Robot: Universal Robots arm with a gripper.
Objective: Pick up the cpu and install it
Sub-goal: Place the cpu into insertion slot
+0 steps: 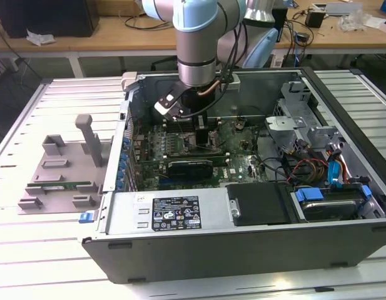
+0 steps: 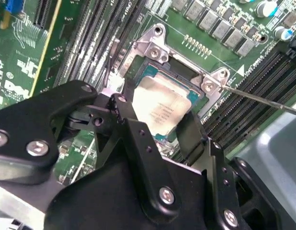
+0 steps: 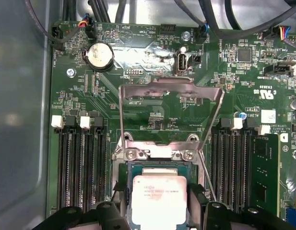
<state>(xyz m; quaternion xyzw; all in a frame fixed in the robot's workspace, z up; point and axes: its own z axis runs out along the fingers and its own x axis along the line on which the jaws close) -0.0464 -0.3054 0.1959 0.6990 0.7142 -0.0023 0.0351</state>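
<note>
The cpu (image 2: pixel 162 103), a square chip with a silver-grey top, sits level in the open socket frame (image 2: pixel 155 45) on the green motherboard (image 3: pixel 152 110). My gripper (image 2: pixel 159 120) stands over it, with a black finger (image 2: pixel 128 115) at each of two opposite edges, not yet shut on the chip. In the first wrist view the cpu (image 3: pixel 159 196) lies just below the raised metal load plate (image 3: pixel 169 91), with the gripper (image 3: pixel 159 206) around it. In the exterior view the gripper (image 1: pixel 194 122) reaches down into the open computer case (image 1: pixel 243 237).
Black memory slots (image 3: pixel 80 167) flank the socket on both sides, and a thin socket lever (image 2: pixel 263 98) juts out beside it. A grey fixture (image 1: pixel 61 175) holding a green memory stick (image 1: pixel 58 184) lies at the exterior view's left. Cables and drive cages (image 1: pixel 318 150) crowd the case's right side.
</note>
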